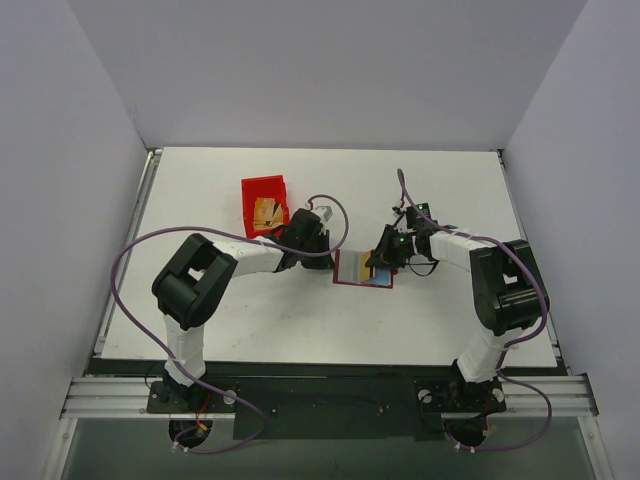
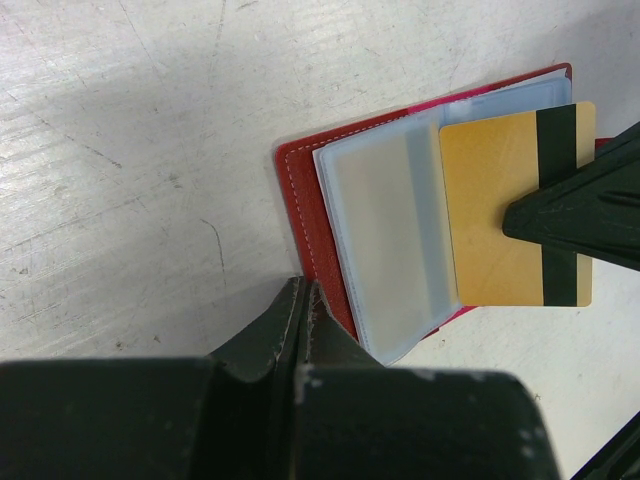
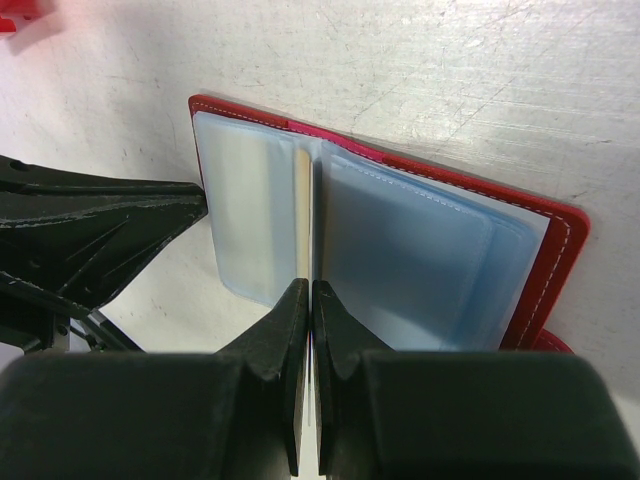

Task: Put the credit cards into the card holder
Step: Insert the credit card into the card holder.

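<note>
"One credit card [image 2: 495,200] is pinched in the right gripper [image 3: 310,290], over the open card holder [image 2: 300,180] on the table [image 1: 450,320]," the inspector notes
"The left gripper [image 2: 303,292]?" asks the assessor
"Clenched at the holder's edge. Risk: the card's corner catches the lip of a sleeve [image 2: 385,240] and shoves the holder aside"

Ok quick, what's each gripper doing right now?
Left gripper: closed, empty, tips at the card holder's edge.
Right gripper: closed on a credit card.
</note>
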